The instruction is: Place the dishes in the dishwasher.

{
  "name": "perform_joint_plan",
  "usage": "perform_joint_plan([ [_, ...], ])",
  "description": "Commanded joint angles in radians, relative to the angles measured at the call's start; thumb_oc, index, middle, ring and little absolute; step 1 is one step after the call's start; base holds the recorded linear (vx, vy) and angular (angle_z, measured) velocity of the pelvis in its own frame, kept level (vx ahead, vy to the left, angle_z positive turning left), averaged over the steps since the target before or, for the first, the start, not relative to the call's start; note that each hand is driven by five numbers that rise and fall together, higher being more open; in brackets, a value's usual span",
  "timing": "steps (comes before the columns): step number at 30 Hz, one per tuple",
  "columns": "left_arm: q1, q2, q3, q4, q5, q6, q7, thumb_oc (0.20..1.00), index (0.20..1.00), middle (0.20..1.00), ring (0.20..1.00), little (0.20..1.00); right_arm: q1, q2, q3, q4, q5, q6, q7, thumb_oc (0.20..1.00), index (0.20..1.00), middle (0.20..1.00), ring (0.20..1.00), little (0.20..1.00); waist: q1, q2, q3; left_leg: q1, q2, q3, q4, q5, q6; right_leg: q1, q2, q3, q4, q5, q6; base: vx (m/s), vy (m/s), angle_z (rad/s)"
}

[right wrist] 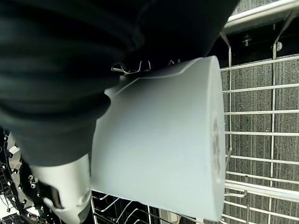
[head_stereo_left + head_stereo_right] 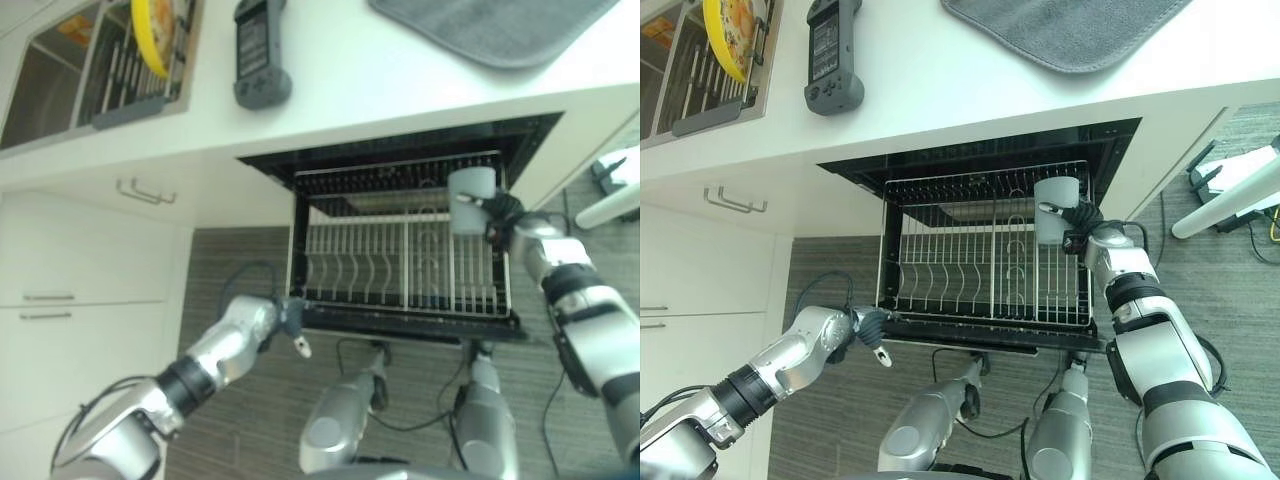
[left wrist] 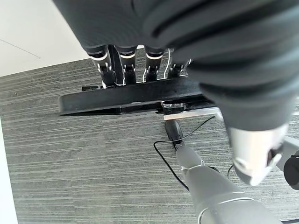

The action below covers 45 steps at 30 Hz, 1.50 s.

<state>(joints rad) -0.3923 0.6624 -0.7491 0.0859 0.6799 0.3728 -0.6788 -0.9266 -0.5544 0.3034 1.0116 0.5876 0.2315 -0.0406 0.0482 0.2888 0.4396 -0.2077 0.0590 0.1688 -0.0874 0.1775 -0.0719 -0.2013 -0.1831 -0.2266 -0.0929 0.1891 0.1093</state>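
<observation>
Two hands are at work in front of us at the open dishwasher [image 2: 980, 150]. Our right hand [image 2: 1076, 222] is spread open beside a pale grey cup [image 2: 1055, 210], letting it go; in the right wrist view the cup [image 1: 163, 140] sits against the palm with the wire rack [image 1: 261, 121] just past it. The cup is over the right part of the pulled-out rack [image 2: 980, 270], near its back rail, and we cannot tell if it touches the wires. Our left hand [image 2: 872, 328] is at the rack's front left corner; in its wrist view the fingers [image 3: 122, 65] reach straight down onto the dark front edge [image 3: 131, 100], uncurled and holding nothing. Well beyond both hands, on the white counter [image 2: 940, 80], lie a grey mat [image 2: 1060, 30] and a dark handheld device [image 2: 832, 60]. Further left of the left hand, a yellow plate [image 2: 735, 30] stands in a drying rack [image 2: 700, 90] in the sink.
</observation>
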Motion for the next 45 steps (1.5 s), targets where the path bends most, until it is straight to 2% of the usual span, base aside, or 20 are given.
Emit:
perform_joint_plan([
  [1, 0.120, 0.024, -0.109, 0.042, 0.002, 0.018, -0.018, 1.000, 1.000, 1.000, 1.000, 1.000, -0.051, -0.038, -0.014, -0.006, -0.024, -0.040, -0.100, 1.000, 1.000, 1.000, 1.000, 1.000, 0.016, -0.065, 0.020, -0.002, 0.009, -0.100, 0.000, -0.059, -0.035, -0.003, -0.082, 0.015, 0.016, -0.040, 0.078, 0.00, 0.000, 0.00],
  [10, 0.172, 0.043, -0.090, 0.010, 0.014, 0.043, 0.014, 1.000, 1.000, 1.000, 1.000, 1.000, -0.002, -0.052, -0.034, -0.200, 0.026, -0.068, -0.156, 1.000, 1.000, 1.000, 1.000, 1.000, -0.005, -0.090, 0.019, 0.006, 0.018, -0.086, 0.000, -0.062, -0.035, -0.001, -0.070, 0.024, 0.016, -0.039, 0.076, 0.00, 0.004, -0.03],
  [17, 0.216, 0.072, -0.037, -0.030, 0.016, 0.049, 0.017, 1.000, 1.000, 1.000, 1.000, 1.000, 0.103, -0.066, -0.112, -0.473, 0.028, -0.040, -0.230, 1.000, 1.000, 1.000, 1.000, 1.000, -0.028, -0.122, 0.017, 0.018, 0.030, -0.075, 0.000, -0.066, -0.032, 0.008, -0.056, 0.036, 0.016, -0.040, 0.073, 0.00, -0.008, -0.02],
  [26, 0.271, 0.085, 0.030, -0.068, 0.028, 0.087, 0.052, 1.000, 1.000, 1.000, 1.000, 1.000, 0.284, -0.054, -0.205, -0.709, 0.065, -0.037, -0.254, 1.000, 1.000, 1.000, 1.000, 1.000, -0.056, -0.150, 0.007, 0.027, 0.042, -0.057, 0.000, -0.073, -0.026, 0.013, -0.047, 0.049, 0.014, -0.042, 0.070, 0.00, -0.002, -0.02],
  [28, 0.286, 0.090, 0.060, -0.085, 0.005, 0.107, 0.108, 1.000, 1.000, 1.000, 1.000, 1.000, 0.350, -0.035, -0.222, -0.781, 0.068, -0.052, -0.257, 1.000, 1.000, 1.000, 1.000, 1.000, -0.064, -0.159, 0.003, 0.031, 0.045, -0.054, 0.000, -0.075, -0.025, 0.016, -0.042, 0.054, 0.014, -0.045, 0.069, 0.00, -0.012, -0.11],
  [31, 0.307, 0.097, 0.131, -0.118, -0.078, 0.132, 0.281, 1.000, 1.000, 1.000, 1.000, 1.000, 0.461, -0.010, -0.245, -0.876, 0.059, -0.080, -0.253, 1.000, 1.000, 1.000, 1.000, 1.000, -0.076, -0.172, -0.006, 0.038, 0.050, -0.049, 0.000, -0.078, -0.023, 0.023, -0.038, 0.059, 0.014, -0.047, 0.067, -0.01, -0.025, -0.05],
  [32, 0.314, 0.101, 0.195, -0.150, -0.149, 0.138, 0.384, 1.000, 1.000, 1.000, 1.000, 1.000, 0.523, 0.007, -0.253, -0.932, 0.051, -0.094, -0.260, 1.000, 1.000, 1.000, 1.000, 1.000, -0.079, -0.179, -0.011, 0.043, 0.052, -0.046, 0.000, -0.079, -0.021, 0.028, -0.036, 0.059, 0.014, -0.048, 0.067, 0.00, -0.036, -0.02],
  [33, 0.317, 0.104, 0.206, -0.157, -0.169, 0.133, 0.409, 1.000, 1.000, 1.000, 1.000, 1.000, 0.535, 0.011, -0.254, -0.943, 0.048, -0.095, -0.262, 1.000, 1.000, 1.000, 1.000, 1.000, -0.080, -0.180, -0.013, 0.044, 0.053, -0.046, 0.000, -0.079, -0.021, 0.029, -0.036, 0.059, 0.014, -0.048, 0.067, 0.00, -0.079, -0.02],
  [34, 0.319, 0.107, 0.289, -0.190, -0.256, 0.104, 0.514, 1.000, 1.000, 1.000, 1.000, 1.000, 0.606, 0.029, -0.273, -0.990, 0.034, -0.118, -0.257, 1.000, 1.000, 1.000, 1.000, 1.000, -0.082, -0.189, -0.021, 0.050, 0.056, -0.043, 0.000, -0.081, -0.018, 0.035, -0.034, 0.058, 0.015, -0.048, 0.067, 0.00, -0.083, -0.03],
  [36, 0.323, 0.108, 0.378, -0.220, -0.375, 0.059, 0.638, 1.000, 1.000, 1.000, 1.000, 1.000, 0.670, 0.045, -0.294, -1.038, 0.019, -0.132, -0.249, 1.000, 1.000, 1.000, 1.000, 1.000, -0.085, -0.202, -0.030, 0.057, 0.059, -0.042, 0.000, -0.082, -0.016, 0.044, -0.031, 0.057, 0.015, -0.048, 0.068, 0.00, -0.151, 0.00],
  [37, 0.318, 0.098, 0.510, -0.259, -0.522, -0.090, 0.821, 1.000, 1.000, 1.000, 1.000, 1.000, 0.742, 0.067, -0.322, -1.091, 0.006, -0.148, -0.236, 1.000, 1.000, 1.000, 1.000, 1.000, -0.086, -0.222, -0.043, 0.069, 0.066, -0.039, 0.000, -0.082, -0.017, 0.059, -0.026, 0.052, 0.015, -0.047, 0.068, 0.01, -0.185, 0.00],
  [38, 0.316, 0.090, 0.542, -0.263, -0.581, -0.130, 0.872, 1.000, 1.000, 1.000, 1.000, 1.000, 0.760, 0.076, -0.327, -1.107, 0.002, -0.149, -0.231, 1.000, 1.000, 1.000, 1.000, 1.000, -0.087, -0.229, -0.047, 0.075, 0.067, -0.038, 0.000, -0.082, -0.016, 0.065, -0.024, 0.050, 0.014, -0.047, 0.069, 0.02, -0.202, -0.02],
  [39, 0.317, 0.061, 0.598, -0.272, -0.633, -0.214, 0.936, 1.000, 1.000, 1.000, 1.000, 1.000, 0.794, 0.096, -0.339, -1.127, 0.002, -0.157, -0.211, 1.000, 1.000, 1.000, 1.000, 1.000, -0.084, -0.241, -0.056, 0.081, 0.070, -0.036, 0.000, -0.085, -0.015, 0.074, -0.023, 0.047, 0.014, -0.050, 0.069, 0.02, -0.145, -0.02],
  [40, 0.324, 0.037, 0.636, -0.276, -0.652, -0.288, 0.985, 1.000, 1.000, 1.000, 1.000, 1.000, 0.822, 0.115, -0.344, -1.138, 0.012, -0.165, -0.189, 1.000, 1.000, 1.000, 1.000, 1.000, -0.081, -0.252, -0.066, 0.087, 0.072, -0.036, 0.000, -0.086, -0.015, 0.082, -0.021, 0.044, 0.013, -0.052, 0.068, 0.02, -0.147, -0.01],
  [42, 0.347, -0.003, 0.696, -0.295, -0.676, -0.371, 1.012, 1.000, 1.000, 1.000, 1.000, 1.000, 0.862, 0.140, -0.348, -1.162, 0.005, -0.182, -0.169, 1.000, 1.000, 1.000, 1.000, 1.000, -0.076, -0.271, -0.081, 0.098, 0.074, -0.036, 0.000, -0.089, -0.014, 0.097, -0.016, 0.041, 0.012, -0.055, 0.065, 0.04, -0.156, 0.01],
  [43, 0.365, -0.037, 0.735, -0.316, -0.683, -0.441, 1.029, 1.000, 1.000, 1.000, 1.000, 1.000, 0.889, 0.151, -0.350, -1.179, -0.006, -0.197, -0.150, 1.000, 1.000, 1.000, 1.000, 1.000, -0.070, -0.289, -0.096, 0.110, 0.076, -0.035, 0.000, -0.093, -0.015, 0.112, -0.011, 0.036, 0.012, -0.057, 0.061, 0.06, -0.179, 0.11],
  [45, 0.400, -0.082, 0.783, -0.358, -0.683, -0.538, 1.045, 1.000, 1.000, 1.000, 1.000, 1.000, 0.931, 0.149, -0.364, -1.218, -0.040, -0.212, -0.127, 1.000, 1.000, 1.000, 1.000, 1.000, -0.062, -0.316, -0.129, 0.135, 0.077, -0.034, 0.000, -0.100, -0.016, 0.145, -0.004, 0.029, 0.009, -0.064, 0.057, 0.10, -0.140, 0.17],
])
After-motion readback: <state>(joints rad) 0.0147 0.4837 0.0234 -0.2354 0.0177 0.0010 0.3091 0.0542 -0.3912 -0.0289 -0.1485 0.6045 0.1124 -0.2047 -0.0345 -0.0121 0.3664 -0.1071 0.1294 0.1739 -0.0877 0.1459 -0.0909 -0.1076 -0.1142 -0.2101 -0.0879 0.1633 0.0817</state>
